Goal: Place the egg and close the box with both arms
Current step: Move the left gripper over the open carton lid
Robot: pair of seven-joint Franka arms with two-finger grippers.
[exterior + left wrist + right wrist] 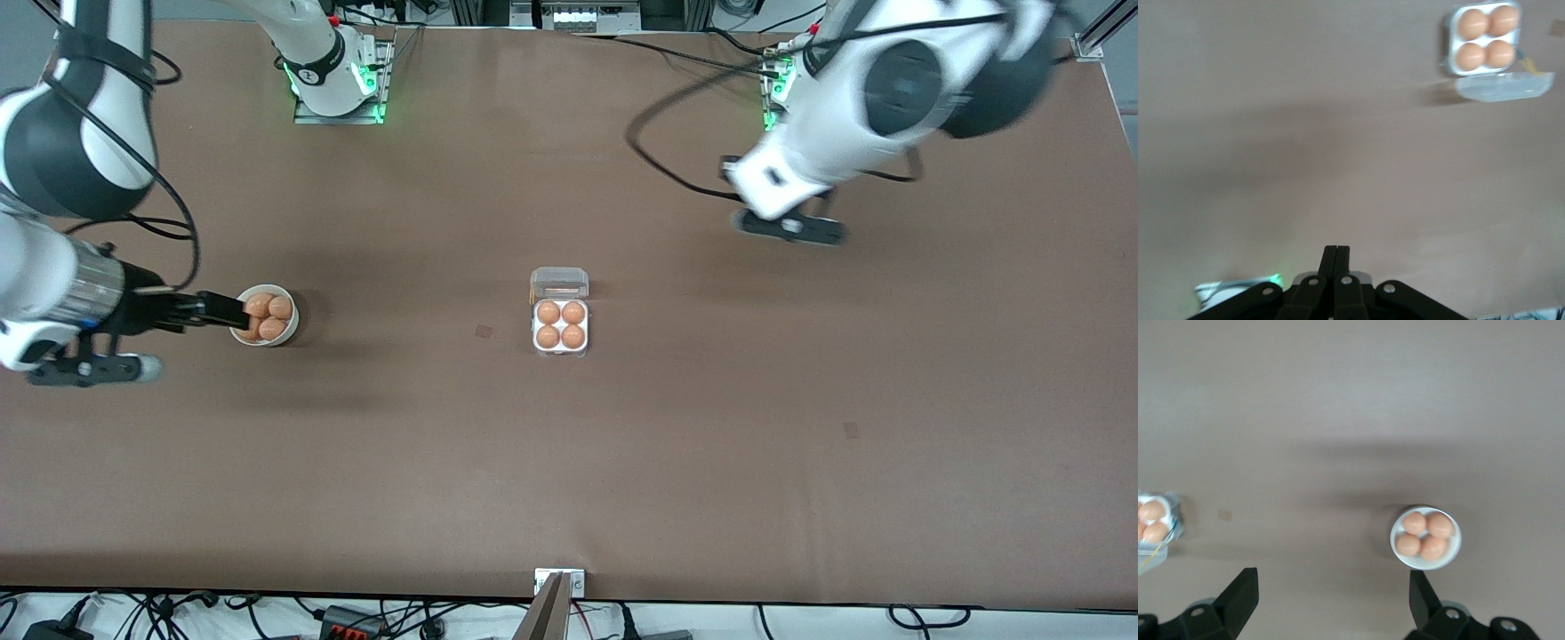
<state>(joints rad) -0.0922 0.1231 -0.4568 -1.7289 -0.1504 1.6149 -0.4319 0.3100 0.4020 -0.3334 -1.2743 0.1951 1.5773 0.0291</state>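
Brown desk [711, 462]: egg carton [560, 325] full, lid up for closing; left gripper [1336, 257] clenched empty above bare desk; right gripper [1331, 590] released over bowl [289, 331].

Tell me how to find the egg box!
Look at the middle of the brown table. The small whitish square egg carton sits there with four orange-brown eggs and its clear plastic lid open. The round white bowl of eggs has no lid.
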